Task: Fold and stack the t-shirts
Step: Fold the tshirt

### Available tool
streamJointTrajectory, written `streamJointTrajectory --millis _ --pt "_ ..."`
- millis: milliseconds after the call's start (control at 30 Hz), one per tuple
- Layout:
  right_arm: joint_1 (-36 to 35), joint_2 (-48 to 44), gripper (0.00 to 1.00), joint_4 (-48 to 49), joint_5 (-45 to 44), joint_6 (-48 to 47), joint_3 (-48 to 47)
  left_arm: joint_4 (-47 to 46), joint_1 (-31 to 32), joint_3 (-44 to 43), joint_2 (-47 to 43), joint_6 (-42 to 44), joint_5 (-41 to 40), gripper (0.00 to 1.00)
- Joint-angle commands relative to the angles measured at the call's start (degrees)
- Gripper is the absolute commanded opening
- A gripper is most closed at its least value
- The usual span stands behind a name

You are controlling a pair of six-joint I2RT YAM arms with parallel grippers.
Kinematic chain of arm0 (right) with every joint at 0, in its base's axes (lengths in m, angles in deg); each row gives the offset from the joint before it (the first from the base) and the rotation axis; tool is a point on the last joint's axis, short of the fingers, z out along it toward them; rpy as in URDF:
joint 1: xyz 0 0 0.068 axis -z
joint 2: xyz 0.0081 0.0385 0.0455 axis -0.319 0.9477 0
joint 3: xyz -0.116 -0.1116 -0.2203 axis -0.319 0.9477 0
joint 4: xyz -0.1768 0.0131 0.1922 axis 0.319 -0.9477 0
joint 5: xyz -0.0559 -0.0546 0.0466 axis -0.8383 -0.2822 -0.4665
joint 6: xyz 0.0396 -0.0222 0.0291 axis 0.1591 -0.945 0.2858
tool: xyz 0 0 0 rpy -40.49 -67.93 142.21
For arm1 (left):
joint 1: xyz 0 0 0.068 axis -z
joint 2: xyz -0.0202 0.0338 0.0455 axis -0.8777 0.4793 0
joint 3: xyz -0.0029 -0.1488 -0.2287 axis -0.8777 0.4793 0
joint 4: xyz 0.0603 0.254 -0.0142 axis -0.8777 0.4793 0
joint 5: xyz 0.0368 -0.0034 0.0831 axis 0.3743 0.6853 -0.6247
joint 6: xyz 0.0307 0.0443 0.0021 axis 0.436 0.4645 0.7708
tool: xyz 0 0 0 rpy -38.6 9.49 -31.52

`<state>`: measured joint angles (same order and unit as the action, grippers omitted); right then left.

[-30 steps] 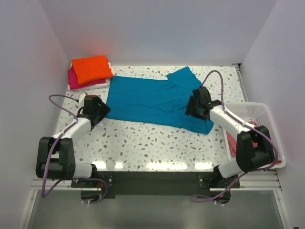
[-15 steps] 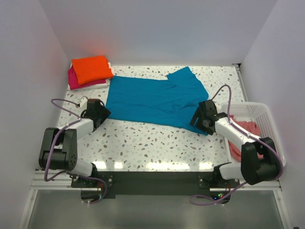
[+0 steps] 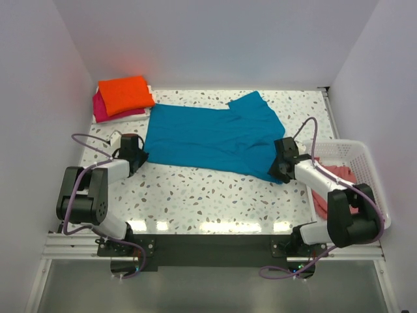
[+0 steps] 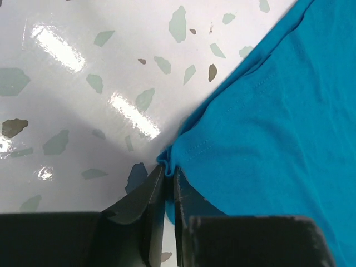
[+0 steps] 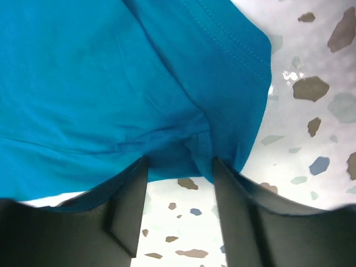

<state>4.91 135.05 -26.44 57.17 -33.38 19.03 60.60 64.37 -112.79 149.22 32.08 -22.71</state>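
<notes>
From above, the teal t-shirt (image 3: pixel 212 138) lies spread flat on the table (image 3: pixel 195 192), with the left gripper (image 3: pixel 133 151) and right gripper (image 3: pixel 281 163) posted at its two near corners, apparently to lift that edge for a fold. The orange t-shirt (image 3: pixel 125 94) sits folded on the magenta t-shirt (image 3: pixel 101 112) at far left, and the salmon t-shirt (image 3: pixel 340 175) waits in the basket (image 3: pixel 370 156). The left wrist camera shows the jaws pinched nearly together on the hem corner; the right wrist camera shows jaws apart, straddling a pucker of cloth, nothing gripped.

Teal t-shirt (image 3: pixel 208 137) spread flat, centre of worktop (image 3: pixel 195 189).
Folded orange t-shirt (image 3: pixel 125 93) atop magenta t-shirt (image 3: pixel 104 114) far left; salmon t-shirt (image 3: pixel 346 173) bunched right.
</notes>
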Motion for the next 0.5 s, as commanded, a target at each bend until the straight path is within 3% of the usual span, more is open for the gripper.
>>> streamJointTrajectory --millis 0,67,133,467 --pt "1.03 1.13 0.35 2.49 -0.79 -0.83 0.52 3.94 -0.54 -0.24 -0.08 0.45 -0.74 0.14" --pt "1.74 1.39 0.14 2.49 1.13 -1.63 0.34 6.31 -0.72 0.19 -1.92 0.36 -1.36 0.08" --pt "2.09 1.05 0.00 1.53 2.20 -2.51 -0.18 9.55 -1.60 1.25 -3.86 0.36 -2.05 0.04" --pt "2.18 -15.02 0.00 -11.28 7.73 -4.53 -2.21 22.66 -6.78 6.17 -21.08 2.73 -4.17 0.00"
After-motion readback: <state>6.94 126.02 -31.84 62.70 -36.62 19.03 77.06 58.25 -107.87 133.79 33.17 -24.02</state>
